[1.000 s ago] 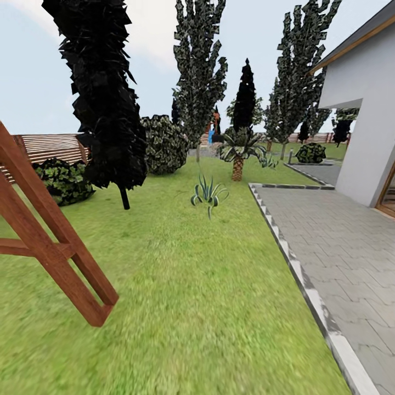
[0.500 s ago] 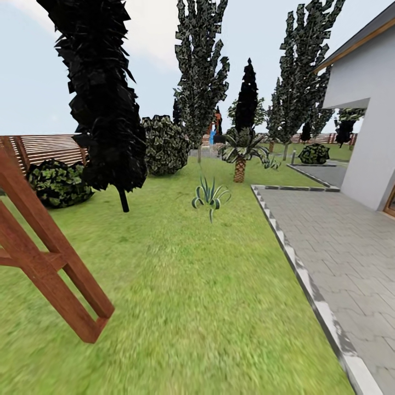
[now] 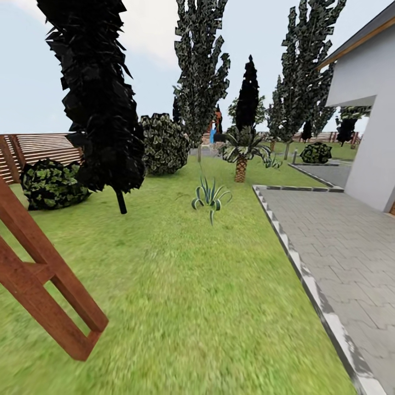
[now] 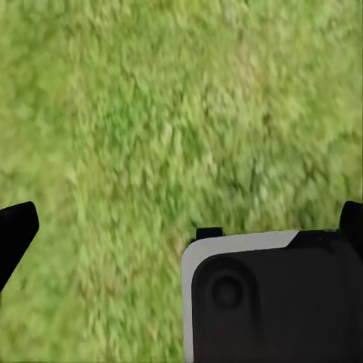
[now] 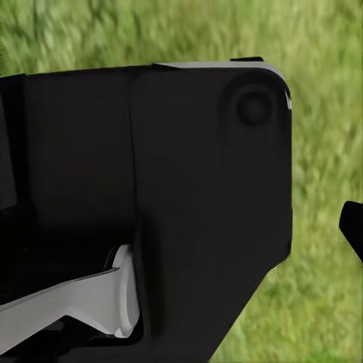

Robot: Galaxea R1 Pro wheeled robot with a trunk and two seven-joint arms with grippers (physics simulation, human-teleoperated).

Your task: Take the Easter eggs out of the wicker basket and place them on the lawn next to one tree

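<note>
Stretching ahead, the lawn (image 3: 181, 285) borders grey paving (image 3: 340, 241).

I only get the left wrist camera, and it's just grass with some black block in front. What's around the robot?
Observer: In the head view, a tall dark cone-shaped tree stands on the lawn, ahead and to the left.
Operator: Any hard ground nearby?
Observer: Yes, grey paving runs along the lawn's right side, up to a white house.
Operator: Anything close by?
Observer: A red-brown wooden frame leans in at the near left.
</note>
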